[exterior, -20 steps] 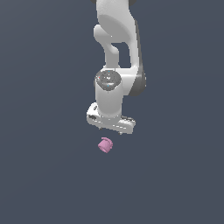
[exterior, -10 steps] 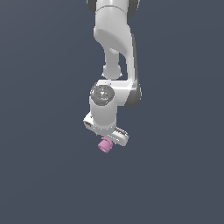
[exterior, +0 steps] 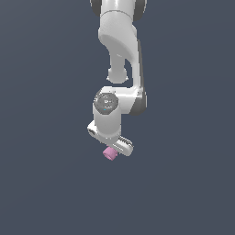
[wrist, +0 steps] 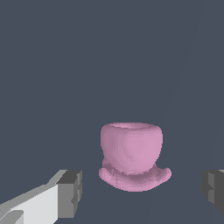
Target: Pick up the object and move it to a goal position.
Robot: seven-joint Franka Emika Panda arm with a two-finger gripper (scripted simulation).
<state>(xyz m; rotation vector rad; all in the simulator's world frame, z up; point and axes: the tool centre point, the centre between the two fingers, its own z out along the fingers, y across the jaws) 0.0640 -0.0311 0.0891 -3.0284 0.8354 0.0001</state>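
Observation:
The object is a tiny pink stubby piece [exterior: 109, 153], partly covered by the white gripper [exterior: 111, 146] that hangs right over it in the exterior view. In the wrist view the pink object [wrist: 131, 154] looks like a small cup with a flared rim at its base, and it lies between the two grey fingertips [wrist: 70, 192]. The gripper [wrist: 142, 192] is open, with a gap on each side of the object. The fingers do not touch it. In the exterior view the fingers themselves are hidden behind the hand.
The white arm [exterior: 120, 50] reaches down from the top of the exterior view. The surface around is a plain dark grey-blue with no other objects in sight.
The gripper has come down over the pink object, from clearly above it to right over it, now covering its upper part. The object has not moved.

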